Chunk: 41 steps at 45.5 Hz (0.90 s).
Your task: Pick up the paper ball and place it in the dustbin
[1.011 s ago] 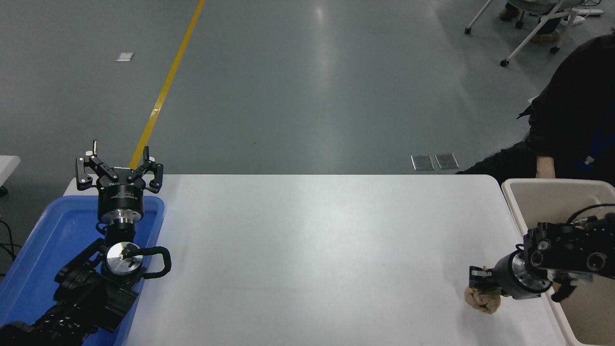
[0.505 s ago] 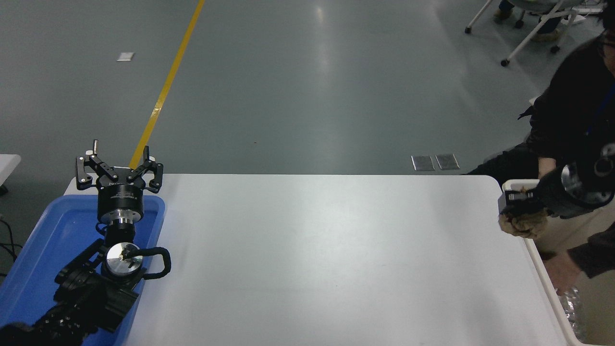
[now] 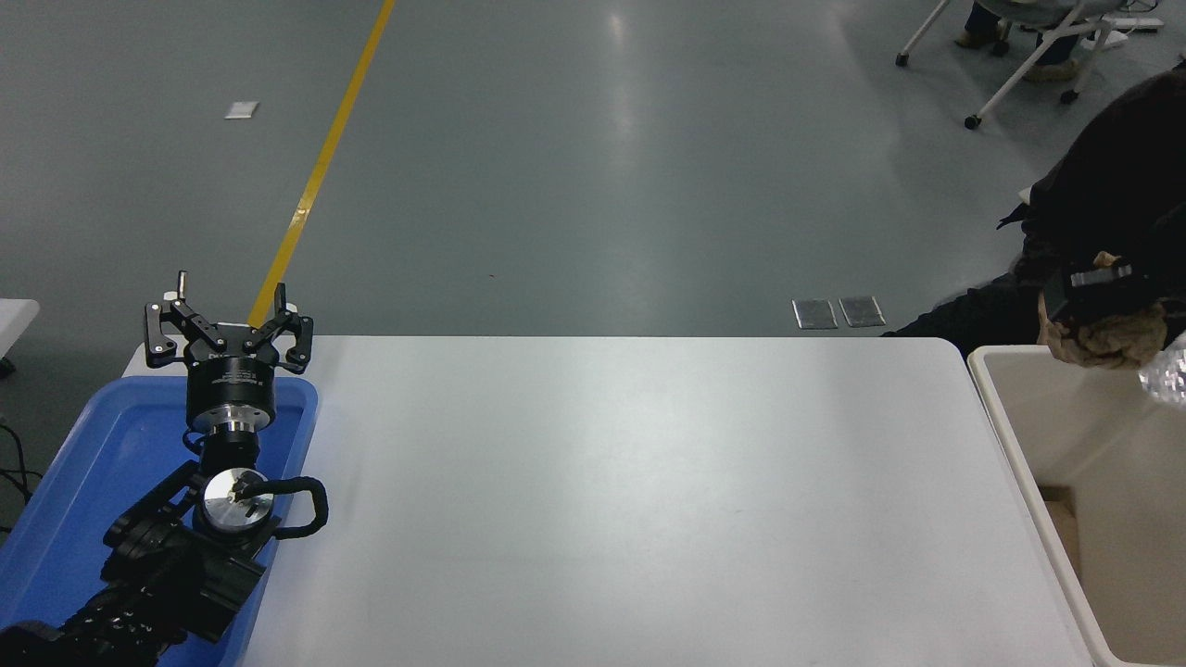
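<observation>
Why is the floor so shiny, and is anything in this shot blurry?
Head view: ceiling lights glare as pale streaks on the grey floor; the white table shows a soft sheen. The paper ball in the right gripper looks slightly smeared; the parked left gripper is sharp.

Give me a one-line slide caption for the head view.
Right gripper holds the paper ball above the dustbin's far rim; left gripper parked over the blue tray.

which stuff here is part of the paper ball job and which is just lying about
In the job: paper ball, held in the right hand above the dustbin.

Just there: blue tray under the parked left hand, white table, silver foil packet, office chair.
</observation>
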Each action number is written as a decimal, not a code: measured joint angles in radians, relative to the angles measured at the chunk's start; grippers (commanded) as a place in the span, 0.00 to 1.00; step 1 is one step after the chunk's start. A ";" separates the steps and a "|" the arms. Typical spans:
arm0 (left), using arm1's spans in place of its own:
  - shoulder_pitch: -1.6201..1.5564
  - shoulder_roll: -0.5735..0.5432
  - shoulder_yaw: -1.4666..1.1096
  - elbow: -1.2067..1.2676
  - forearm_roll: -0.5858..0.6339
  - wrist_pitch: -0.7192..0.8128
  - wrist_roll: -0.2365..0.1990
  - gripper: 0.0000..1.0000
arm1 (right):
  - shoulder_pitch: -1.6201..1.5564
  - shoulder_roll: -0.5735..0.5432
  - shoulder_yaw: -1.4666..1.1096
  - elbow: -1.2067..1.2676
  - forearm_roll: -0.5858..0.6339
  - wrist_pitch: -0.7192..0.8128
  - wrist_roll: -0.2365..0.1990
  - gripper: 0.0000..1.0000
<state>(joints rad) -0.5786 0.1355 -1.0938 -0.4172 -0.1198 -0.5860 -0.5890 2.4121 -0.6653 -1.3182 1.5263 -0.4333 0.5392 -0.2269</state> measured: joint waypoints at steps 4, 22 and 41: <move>0.000 0.001 0.000 0.000 0.000 0.000 0.000 0.99 | 0.003 -0.002 -0.019 -0.021 0.000 0.001 0.000 0.00; -0.001 0.000 0.000 0.000 0.000 0.000 0.000 0.99 | -0.225 -0.093 -0.058 -0.306 -0.041 -0.090 0.004 0.00; -0.002 -0.001 0.000 0.000 -0.002 0.000 0.000 0.99 | -0.916 -0.142 0.274 -0.834 -0.060 -0.266 0.046 0.00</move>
<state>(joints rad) -0.5810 0.1344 -1.0936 -0.4172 -0.1223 -0.5860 -0.5891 1.4965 -0.8077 -1.0442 0.6923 -0.4938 0.2727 -0.1806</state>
